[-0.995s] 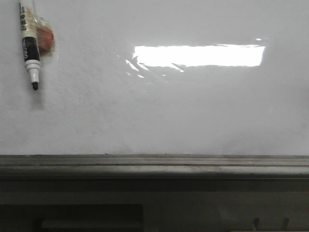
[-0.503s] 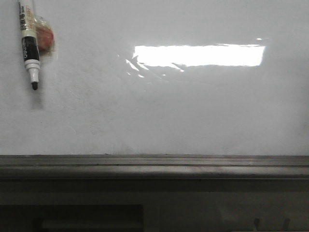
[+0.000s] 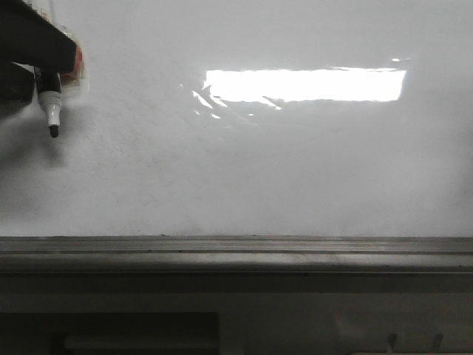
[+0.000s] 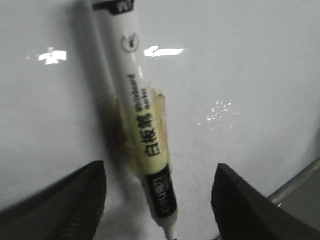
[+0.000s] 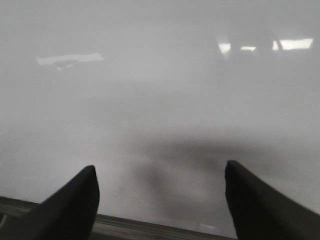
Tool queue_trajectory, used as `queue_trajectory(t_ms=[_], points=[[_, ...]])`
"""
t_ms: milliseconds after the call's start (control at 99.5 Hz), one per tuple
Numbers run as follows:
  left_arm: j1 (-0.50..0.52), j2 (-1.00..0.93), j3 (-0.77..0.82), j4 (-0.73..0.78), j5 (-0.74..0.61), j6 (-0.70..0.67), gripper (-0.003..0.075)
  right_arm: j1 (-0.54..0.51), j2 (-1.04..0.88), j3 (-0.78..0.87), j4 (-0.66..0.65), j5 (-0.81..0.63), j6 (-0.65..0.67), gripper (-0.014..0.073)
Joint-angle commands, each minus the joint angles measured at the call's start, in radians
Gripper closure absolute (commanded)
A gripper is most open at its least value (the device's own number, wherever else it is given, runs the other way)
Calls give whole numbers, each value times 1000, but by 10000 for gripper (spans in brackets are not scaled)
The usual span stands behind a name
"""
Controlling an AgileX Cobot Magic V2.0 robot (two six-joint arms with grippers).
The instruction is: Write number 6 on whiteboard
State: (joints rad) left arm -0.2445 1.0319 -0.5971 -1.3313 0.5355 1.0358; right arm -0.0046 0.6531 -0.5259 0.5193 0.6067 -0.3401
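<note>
The whiteboard (image 3: 281, 163) fills the front view, with its grey ledge (image 3: 236, 255) along the lower edge. No number 6 shows on it. A white and black marker (image 3: 49, 111) sticks to the board at the upper left, tip down. My left gripper (image 3: 33, 44) covers the marker's upper part in the front view. In the left wrist view the marker (image 4: 145, 135) lies between the wide-open fingers (image 4: 65, 205), and the gripper (image 4: 160, 172) does not touch it. My right gripper (image 5: 160, 170) is open and empty before the bare whiteboard (image 5: 160, 90).
Clear tape (image 4: 160, 102) holds a red piece to the marker. A bright light reflection (image 3: 303, 85) sits on the board's upper middle. The ledge also shows in the right wrist view (image 5: 150, 227). Dark furniture (image 3: 111, 333) lies below the ledge.
My left gripper has come into the front view at the upper left and now covers the marker's upper part. The marker has not moved.
</note>
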Motion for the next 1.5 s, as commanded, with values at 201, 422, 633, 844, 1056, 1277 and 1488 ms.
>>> queue_trajectory(t_ms=[201, 422, 633, 844, 1056, 1277, 1488], points=[[-10, 24, -44, -36, -68, 27, 529, 0, 7, -36, 25, -54, -11, 118], [-10, 22, -44, -34, 42, 106, 741, 2, 7, -36, 69, -30, -69, 120], [-55, 21, -86, 81, 177, 167, 741, 14, 104, -71, 464, 173, -408, 158], [-263, 23, -163, 317, 146, 118, 741, 42, 321, -246, 679, 459, -592, 158], [-462, 29, -209, 604, 15, -81, 741, 196, 469, -441, 645, 477, -565, 158], [-509, 69, -251, 723, 3, -208, 741, 377, 574, -580, 465, 406, -450, 158], [-509, 78, -265, 720, -1, -210, 741, 440, 654, -631, 455, 400, -434, 158]])
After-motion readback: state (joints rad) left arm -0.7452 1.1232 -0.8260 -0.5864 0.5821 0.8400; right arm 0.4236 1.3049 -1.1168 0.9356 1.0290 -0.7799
